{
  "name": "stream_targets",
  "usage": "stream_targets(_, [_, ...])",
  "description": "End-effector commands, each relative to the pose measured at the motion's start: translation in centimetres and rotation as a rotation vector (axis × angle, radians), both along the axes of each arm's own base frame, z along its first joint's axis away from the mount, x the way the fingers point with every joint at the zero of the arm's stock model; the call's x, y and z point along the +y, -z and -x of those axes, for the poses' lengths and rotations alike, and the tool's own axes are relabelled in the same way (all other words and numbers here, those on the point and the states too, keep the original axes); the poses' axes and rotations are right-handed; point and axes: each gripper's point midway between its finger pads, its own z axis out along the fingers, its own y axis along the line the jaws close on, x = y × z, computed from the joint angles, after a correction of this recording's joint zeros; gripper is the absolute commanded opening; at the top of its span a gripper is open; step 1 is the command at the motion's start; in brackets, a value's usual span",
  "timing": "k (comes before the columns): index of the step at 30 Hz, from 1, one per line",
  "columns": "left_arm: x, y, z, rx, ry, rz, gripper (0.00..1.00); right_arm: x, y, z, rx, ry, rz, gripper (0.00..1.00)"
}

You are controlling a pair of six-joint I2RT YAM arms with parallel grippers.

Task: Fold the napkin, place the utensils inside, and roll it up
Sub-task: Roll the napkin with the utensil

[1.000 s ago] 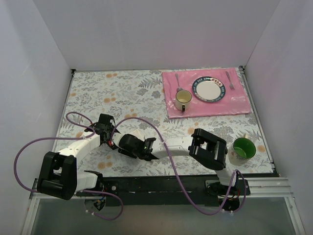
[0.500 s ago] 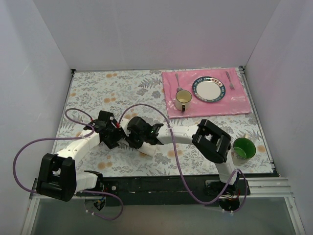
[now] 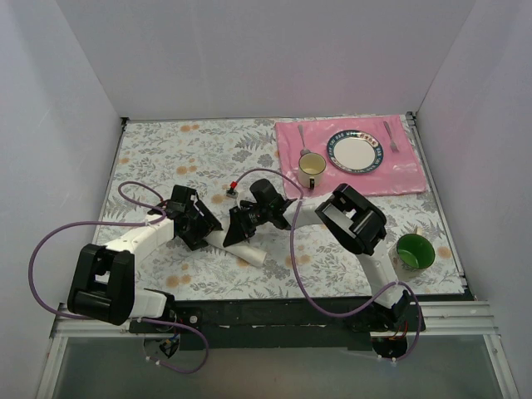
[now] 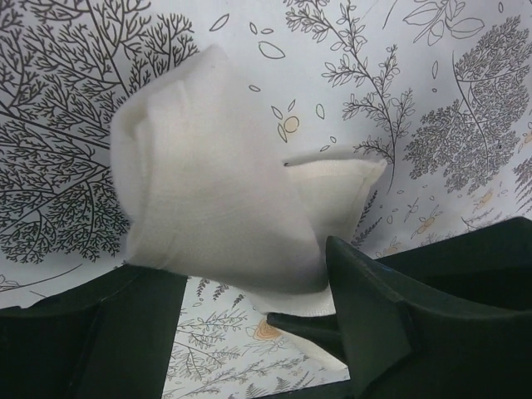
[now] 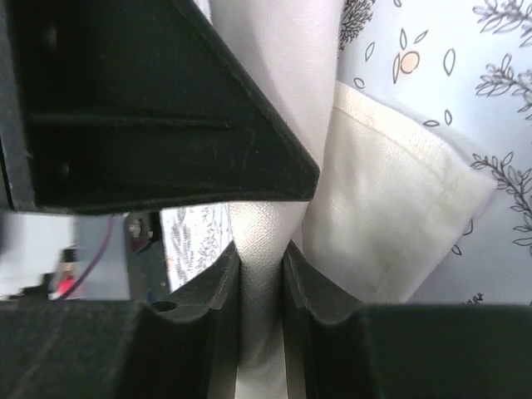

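Observation:
The off-white napkin (image 3: 253,253) lies bundled in a loose roll on the leaf-print table, between my two grippers. In the left wrist view the napkin (image 4: 216,183) fills the middle of the frame. My left gripper (image 4: 249,274) is open, one finger on each side of the cloth's lower edge. My right gripper (image 5: 262,274) is shut on a fold of the napkin (image 5: 399,208), with the cloth pinched flat between its pads. From above, the left gripper (image 3: 202,226) and right gripper (image 3: 238,226) stand close together over the bundle. The utensils are in plain view.
A pink placemat (image 3: 399,179) lies at the far right. On it are a plate (image 3: 357,154), a cream cup (image 3: 312,169), a spoon (image 3: 303,137) and a fork (image 3: 391,137). A green mug (image 3: 413,252) stands near the right arm's base. Purple cables loop over both arms.
The left gripper opened and let go of the cloth while the right gripper shut on it. Both wrists moved away from the near edge, the right one swinging furthest.

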Motion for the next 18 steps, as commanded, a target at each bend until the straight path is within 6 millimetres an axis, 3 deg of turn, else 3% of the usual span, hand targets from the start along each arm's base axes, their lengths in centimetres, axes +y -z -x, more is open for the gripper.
stream_targets(1, [0.4,0.9,0.0,0.004,0.013,-0.039,0.64,-1.2,0.9,3.1,0.274,-0.066,-0.051,0.30])
stream_targets(3, [0.9,1.2,0.2,0.006,0.002,-0.058,0.61,-1.5,0.7,3.0,0.336,-0.060,-0.083,0.33])
stream_targets(8, [1.3,1.2,0.7,0.000,0.000,-0.078,0.37,-1.5,0.8,2.4,0.303,-0.045,-0.060,0.42])
stream_targets(13, [1.4,1.0,1.0,-0.001,0.003,-0.076,0.32,-2.7,1.9,0.3,0.076,-0.020,0.140,0.55])
stream_targets(15, [1.3,0.9,0.9,-0.002,0.004,-0.073,0.32,-2.9,1.1,-1.4,-0.056,0.038,0.213,0.59])
stream_targets(16, [1.3,0.9,0.9,0.000,0.004,-0.072,0.32,-4.0,1.5,-1.4,-0.107,0.028,0.272,0.61])
stream_targets(17, [1.2,0.8,0.8,-0.002,0.006,-0.067,0.32,-4.5,0.9,-2.7,-0.204,0.086,0.322,0.62])
stream_targets(18, [1.1,0.7,0.8,-0.003,0.006,-0.064,0.32,-4.5,0.6,-2.6,-0.269,0.087,0.348,0.64])
